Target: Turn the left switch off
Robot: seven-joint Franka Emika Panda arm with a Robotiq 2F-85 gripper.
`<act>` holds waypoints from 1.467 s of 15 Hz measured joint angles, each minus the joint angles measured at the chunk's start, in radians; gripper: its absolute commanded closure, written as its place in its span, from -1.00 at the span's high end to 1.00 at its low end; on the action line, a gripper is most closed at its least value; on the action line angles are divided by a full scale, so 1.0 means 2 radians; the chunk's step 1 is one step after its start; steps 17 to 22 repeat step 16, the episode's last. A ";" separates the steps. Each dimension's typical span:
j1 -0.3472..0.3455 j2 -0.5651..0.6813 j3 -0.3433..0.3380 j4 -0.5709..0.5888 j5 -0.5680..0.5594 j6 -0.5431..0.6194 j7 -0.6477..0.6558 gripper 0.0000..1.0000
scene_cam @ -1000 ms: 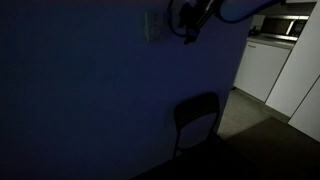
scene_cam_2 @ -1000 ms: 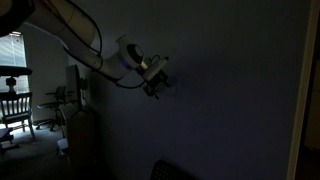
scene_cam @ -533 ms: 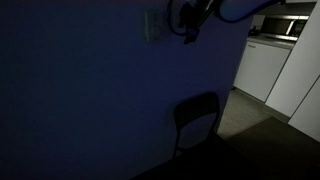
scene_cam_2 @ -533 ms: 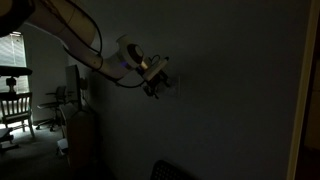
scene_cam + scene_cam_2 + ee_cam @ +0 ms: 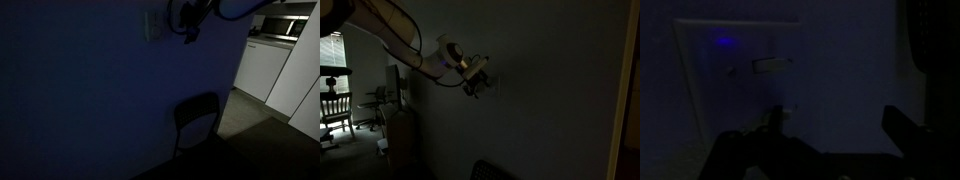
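The room is very dark. A square white wall plate point(image 5: 153, 27) with the left switch sits high on the wall. In the wrist view the plate point(image 5: 735, 85) fills the left half, with a small blue light near its top and a pale rocker point(image 5: 773, 66) at its middle. My gripper point(image 5: 190, 31) hovers just off the wall, beside the plate. It also shows in an exterior view point(image 5: 476, 84) on the end of the white arm. In the wrist view its two fingers point(image 5: 835, 125) stand apart with a pale switch and bare wall between them, the left finger tip at the plate's lower right edge.
A dark chair point(image 5: 197, 118) stands against the wall below the gripper. White kitchen cabinets point(image 5: 262, 66) lie past the wall's corner. A wooden chair point(image 5: 332, 105) and a window with blinds stand far off in an exterior view.
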 measured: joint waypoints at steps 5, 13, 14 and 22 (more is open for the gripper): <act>0.006 -0.003 0.000 0.013 0.000 -0.088 0.000 1.00; 0.007 -0.023 0.007 0.014 0.073 -0.144 -0.003 1.00; 0.007 -0.026 0.008 0.014 0.082 -0.147 -0.003 1.00; 0.007 -0.027 0.010 0.014 0.093 -0.148 -0.003 1.00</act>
